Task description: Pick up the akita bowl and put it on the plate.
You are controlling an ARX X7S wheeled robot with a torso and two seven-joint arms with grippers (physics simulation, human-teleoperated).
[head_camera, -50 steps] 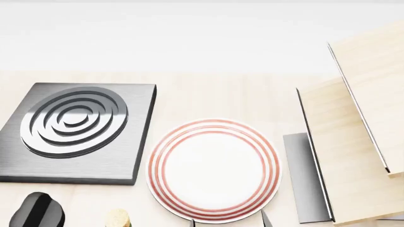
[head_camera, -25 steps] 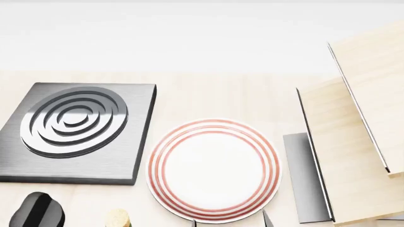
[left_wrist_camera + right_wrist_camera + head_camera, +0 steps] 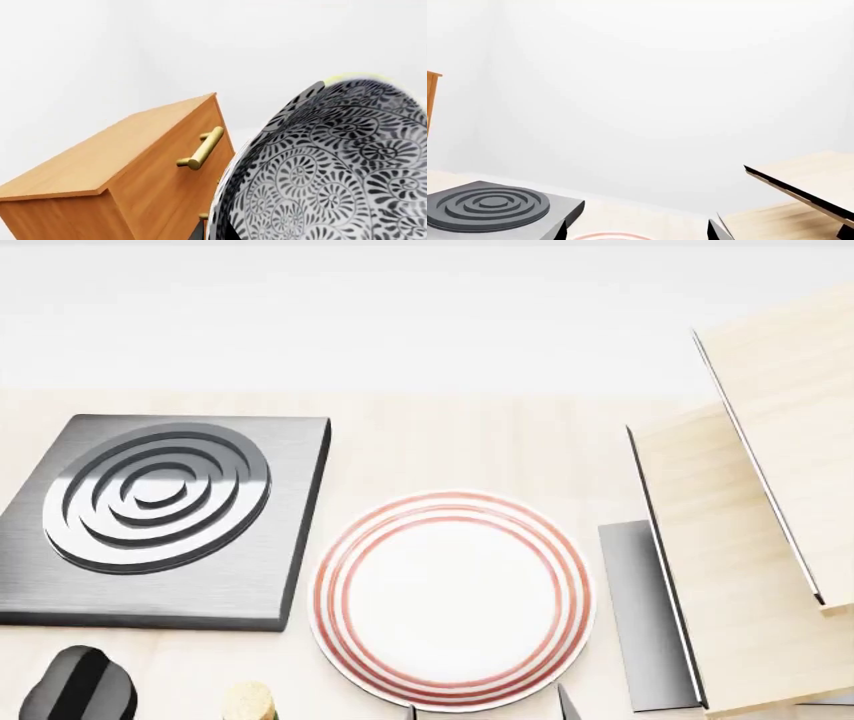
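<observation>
Head view: the plate (image 3: pixel 451 602) lies flat on the pale surface (image 3: pixel 454 440), bare, just right of the grey burner (image 3: pixel 167 520). Wooden boards (image 3: pixel 747 540) lean at the right.

Left wrist view: the bowl (image 3: pixel 333 170) fills the frame close up, tilted, beside a wooden cabinet (image 3: pixel 133 170) with a brass handle (image 3: pixel 202 148). The left end effector is hidden; I cannot tell its state.

Right wrist view: the burner (image 3: pixel 494 207) sits low, with a sliver of the plate's red rim (image 3: pixel 610 235) below. Two dark fingertips (image 3: pixel 715 231) stand apart.

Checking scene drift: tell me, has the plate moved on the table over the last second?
No. In the head view the plate keeps the same gap beside the square grey burner.
</observation>
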